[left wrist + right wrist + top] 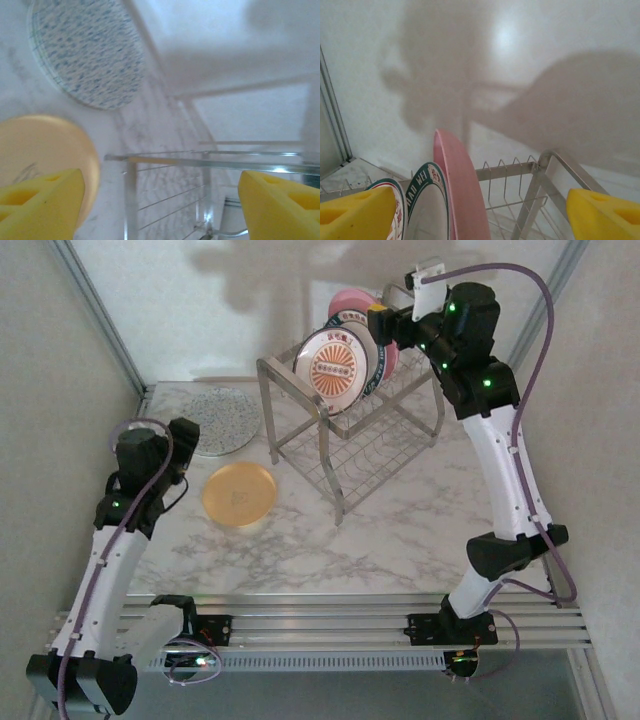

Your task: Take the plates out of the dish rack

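The silver wire dish rack (350,440) stands at mid-table. In its upper tier two white dark-rimmed plates (335,368), the front one with an orange sunburst centre, stand upright, and a pink plate (350,305) stands behind them. My right gripper (385,320) hovers open over the rack's back. In the right wrist view its yellow fingers (355,215) flank the pink plate (462,190) and a dark-rimmed plate (427,205) without touching them. An orange plate (240,493) and a speckled plate (222,420) lie flat on the table. My left gripper (160,210) is open and empty well above the table.
The marble table (400,530) has free room in front of and to the right of the rack. White walls and a metal frame post (100,310) close in the back left. The rack's corner leg (131,200) stands right ahead of my left gripper.
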Robot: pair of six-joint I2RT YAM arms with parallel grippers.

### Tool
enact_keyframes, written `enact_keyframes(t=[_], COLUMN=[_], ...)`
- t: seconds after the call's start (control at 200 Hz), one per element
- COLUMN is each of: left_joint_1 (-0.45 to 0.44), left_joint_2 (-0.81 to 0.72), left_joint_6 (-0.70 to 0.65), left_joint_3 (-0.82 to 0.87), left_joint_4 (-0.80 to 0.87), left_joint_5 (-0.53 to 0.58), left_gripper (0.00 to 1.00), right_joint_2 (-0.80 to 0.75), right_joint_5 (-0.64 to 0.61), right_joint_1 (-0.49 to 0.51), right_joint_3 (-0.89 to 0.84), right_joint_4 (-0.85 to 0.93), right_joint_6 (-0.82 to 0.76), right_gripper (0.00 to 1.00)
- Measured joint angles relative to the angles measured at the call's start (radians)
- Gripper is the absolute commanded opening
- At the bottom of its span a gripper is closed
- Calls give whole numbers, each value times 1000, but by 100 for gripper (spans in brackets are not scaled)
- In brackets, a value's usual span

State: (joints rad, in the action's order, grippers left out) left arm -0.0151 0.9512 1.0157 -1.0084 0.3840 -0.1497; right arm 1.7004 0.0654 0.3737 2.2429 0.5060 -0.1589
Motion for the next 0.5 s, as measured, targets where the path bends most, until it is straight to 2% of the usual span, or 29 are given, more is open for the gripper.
enact_keyframes(t=[0.29, 0.501], left_joint_1=[-7, -23], left_joint_2=[76, 112], left_joint_6=[-56, -85], left_joint_3=[-192, -306], left_joint_4=[-102, -188], left_joint_5=[-103, -177], left_gripper=[81, 81], right_joint_2=[73, 111], right_joint_5=[-12, -27], right_joint_1=[0, 10], right_joint_3=[77, 106], right_joint_4=[0, 7], right_joint_6=[-94, -160], right_gripper=[71, 67])
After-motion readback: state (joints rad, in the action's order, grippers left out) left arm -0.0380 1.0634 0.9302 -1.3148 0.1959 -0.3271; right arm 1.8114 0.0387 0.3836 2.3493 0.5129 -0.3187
